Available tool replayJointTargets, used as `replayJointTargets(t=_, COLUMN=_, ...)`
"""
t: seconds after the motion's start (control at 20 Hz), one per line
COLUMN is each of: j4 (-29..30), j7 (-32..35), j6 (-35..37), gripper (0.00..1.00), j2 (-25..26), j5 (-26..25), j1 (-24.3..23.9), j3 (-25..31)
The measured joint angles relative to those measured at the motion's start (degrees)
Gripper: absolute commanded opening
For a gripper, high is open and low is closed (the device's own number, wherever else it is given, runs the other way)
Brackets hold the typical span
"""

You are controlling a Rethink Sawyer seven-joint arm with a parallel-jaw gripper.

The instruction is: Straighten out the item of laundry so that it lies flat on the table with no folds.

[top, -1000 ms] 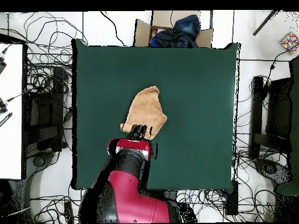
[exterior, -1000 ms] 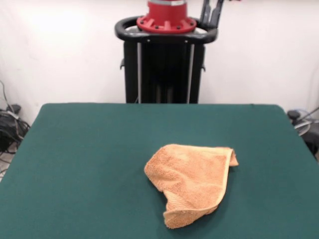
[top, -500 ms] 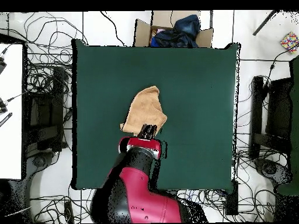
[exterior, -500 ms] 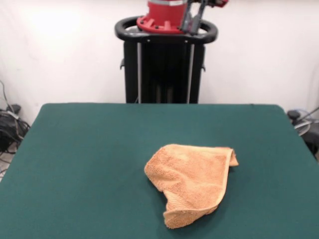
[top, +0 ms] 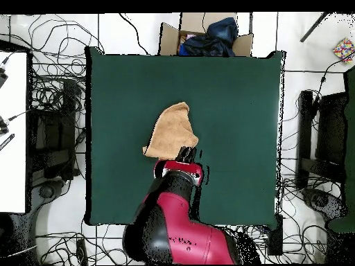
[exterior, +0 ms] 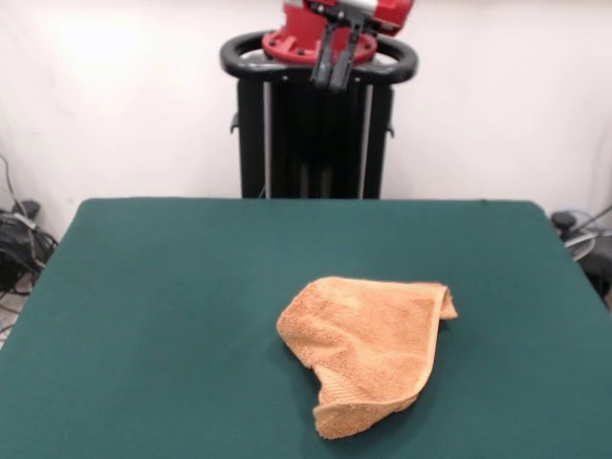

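The item of laundry is a light-orange terry towel, crumpled and folded over itself, lying on the dark green table slightly right of centre. In the overhead view the item of laundry sits near the middle of the table. My gripper hangs high above the middle of the table, well clear of the cloth, its two dark fingers slightly apart and holding nothing. From overhead the gripper shows over the towel's lower right edge, at the end of the red arm.
A cardboard box with dark cloth in it stands beyond the table's top edge in the overhead view. Cables cover the floor around the table. The black pedestal rises behind the far edge.
The arm has swung sideways: the gripper went left and lower in the front view, right in the overhead view. The towel has not moved.
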Motion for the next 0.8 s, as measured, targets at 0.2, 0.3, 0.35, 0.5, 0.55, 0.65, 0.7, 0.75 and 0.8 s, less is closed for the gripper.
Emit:
replayJointTargets(t=0.2, j4=0.0, j7=0.0, j6=0.0, gripper=0.00, j2=0.6, j5=-1.6, j1=-0.8, j3=1.4)
replayJointTargets(t=0.3, j4=0.0, j7=0.0, j6=0.0, gripper=0.00, j2=0.5, j5=-2.1, j1=-0.8, j3=1.6)
replayJointTargets(t=0.35, j4=0.0, j7=0.0, j6=0.0, gripper=0.00, j2=0.6, j5=-2.6, j1=-0.8, j3=1.7)
replayJointTargets(t=0.5, j4=0.0, j7=0.0, j6=0.0, gripper=0.00, j2=0.5, j5=-2.9, j1=-0.8, j3=1.7)
replayJointTargets(t=0.55, j4=0.0, j7=0.0, j6=0.0, gripper=0.00, j2=0.5, j5=-2.9, j1=-0.7, j3=1.7)
replayJointTargets(t=0.65, j4=0.0, j7=0.0, j6=0.0, gripper=1.00, j2=0.6, j5=-2.9, j1=-0.6, j3=1.7)
replayJointTargets(t=0.7, j4=0.0, j7=0.0, j6=0.0, gripper=1.00, j2=0.5, j5=-2.9, j1=-0.5, j3=1.7)
replayJointTargets(t=0.75, j4=0.0, j7=0.0, j6=0.0, gripper=1.00, j2=0.5, j5=-2.9, j1=-0.5, j3=1.7)
replayJointTargets(t=0.8, j4=0.0, j7=0.0, j6=0.0, gripper=1.00, j2=0.5, j5=-2.9, j1=-0.4, j3=1.7)
